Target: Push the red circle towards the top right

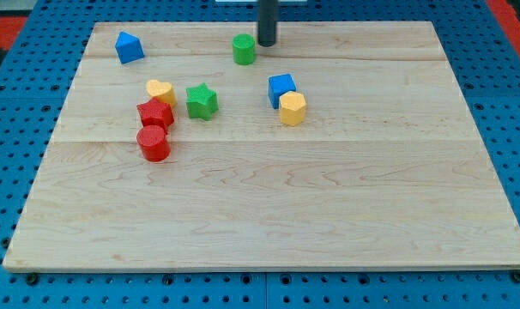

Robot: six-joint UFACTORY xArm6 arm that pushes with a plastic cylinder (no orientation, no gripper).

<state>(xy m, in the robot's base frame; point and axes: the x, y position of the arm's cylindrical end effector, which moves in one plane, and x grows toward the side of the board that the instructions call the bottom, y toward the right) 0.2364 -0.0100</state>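
Observation:
The red circle [154, 143] is a short red cylinder at the board's left middle. Touching it just above is a red star [155, 113]. My tip [267, 44] is at the view's top centre, far up and to the right of the red circle. It stands just right of a green cylinder [244, 49], very close to it; I cannot tell if they touch.
A yellow heart [160, 90] sits above the red blocks, and a green star [202, 101] to their right. A blue cube [281, 88] and a yellow hexagon [292, 109] touch at centre right. A blue block [129, 47] lies at top left. The wooden board [269, 215] rests on blue pegboard.

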